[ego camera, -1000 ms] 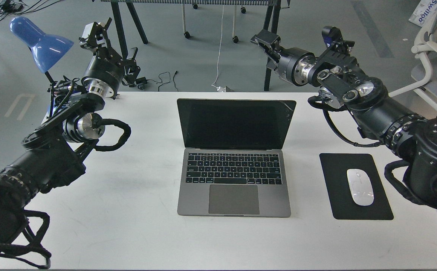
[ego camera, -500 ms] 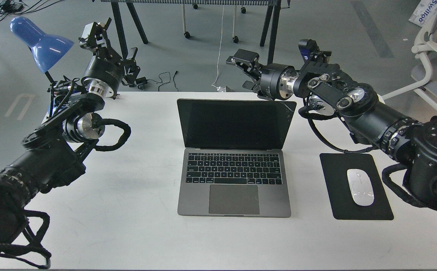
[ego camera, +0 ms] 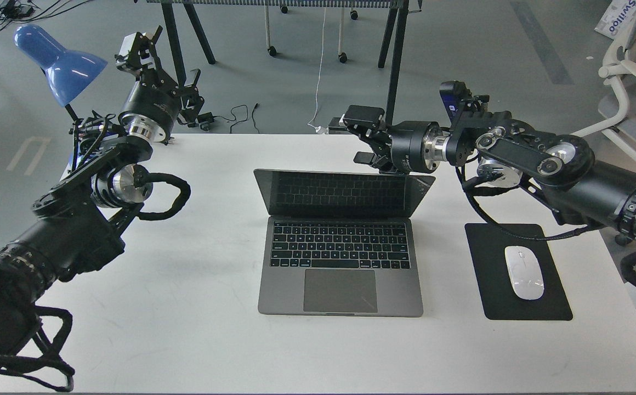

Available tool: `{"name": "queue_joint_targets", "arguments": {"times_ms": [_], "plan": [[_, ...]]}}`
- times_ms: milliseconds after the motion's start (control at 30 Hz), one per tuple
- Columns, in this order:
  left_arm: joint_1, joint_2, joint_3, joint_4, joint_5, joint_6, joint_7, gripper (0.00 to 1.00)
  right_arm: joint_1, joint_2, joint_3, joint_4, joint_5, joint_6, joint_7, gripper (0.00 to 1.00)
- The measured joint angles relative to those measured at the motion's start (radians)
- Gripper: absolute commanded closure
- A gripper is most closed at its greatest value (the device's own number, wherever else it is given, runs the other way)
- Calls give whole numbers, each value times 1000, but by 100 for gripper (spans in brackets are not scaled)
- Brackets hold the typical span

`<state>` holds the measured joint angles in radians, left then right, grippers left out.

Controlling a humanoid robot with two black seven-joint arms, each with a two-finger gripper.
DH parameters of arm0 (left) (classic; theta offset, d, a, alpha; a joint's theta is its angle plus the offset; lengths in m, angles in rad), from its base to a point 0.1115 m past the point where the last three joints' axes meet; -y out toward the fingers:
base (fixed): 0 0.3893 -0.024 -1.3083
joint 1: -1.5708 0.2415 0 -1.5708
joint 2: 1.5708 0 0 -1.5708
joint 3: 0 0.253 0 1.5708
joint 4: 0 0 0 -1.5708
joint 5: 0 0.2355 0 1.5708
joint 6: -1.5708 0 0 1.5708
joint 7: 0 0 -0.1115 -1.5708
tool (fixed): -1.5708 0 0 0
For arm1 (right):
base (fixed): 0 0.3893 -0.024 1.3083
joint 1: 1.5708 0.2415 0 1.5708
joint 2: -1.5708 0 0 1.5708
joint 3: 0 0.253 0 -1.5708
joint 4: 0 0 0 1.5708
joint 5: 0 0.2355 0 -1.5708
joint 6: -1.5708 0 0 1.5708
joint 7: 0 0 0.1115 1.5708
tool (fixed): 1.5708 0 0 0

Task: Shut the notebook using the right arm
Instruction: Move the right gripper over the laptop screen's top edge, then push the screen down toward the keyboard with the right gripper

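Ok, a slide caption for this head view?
Right hand behind the half-open notebook, at its lid's top edge; left hand idle beside blue lamp.

The only lettering I can read is "Swiloo", or something close to it, in blue on a white box (ego camera: 619,16) on the floor at top right, partly cut off. The keyboard (ego camera: 340,246) legends are too small to read.

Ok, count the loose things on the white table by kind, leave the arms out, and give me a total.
Laptop: 1
Mouse pad: 1
Mouse: 1
Total: 3
The blue lamp stands at the table's far left edge; its base is hidden, so it is not counted.
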<state>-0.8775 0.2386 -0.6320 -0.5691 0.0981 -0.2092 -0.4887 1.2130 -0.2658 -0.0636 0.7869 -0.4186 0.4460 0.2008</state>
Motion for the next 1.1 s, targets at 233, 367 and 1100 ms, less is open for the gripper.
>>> {"name": "queue_joint_targets", "arguments": {"times_ms": [233, 367, 1100], "plan": [[0, 0, 0, 0, 0, 0, 0, 0, -69, -60, -4, 152, 0, 2, -2, 0], [0, 0, 0, 0, 0, 0, 0, 0, -133, -61, -5, 170, -14, -1, -4, 0], [0, 1, 0, 2, 0, 0, 0, 0, -315, -47, -7, 113, -131, -44, -8, 0]]}}
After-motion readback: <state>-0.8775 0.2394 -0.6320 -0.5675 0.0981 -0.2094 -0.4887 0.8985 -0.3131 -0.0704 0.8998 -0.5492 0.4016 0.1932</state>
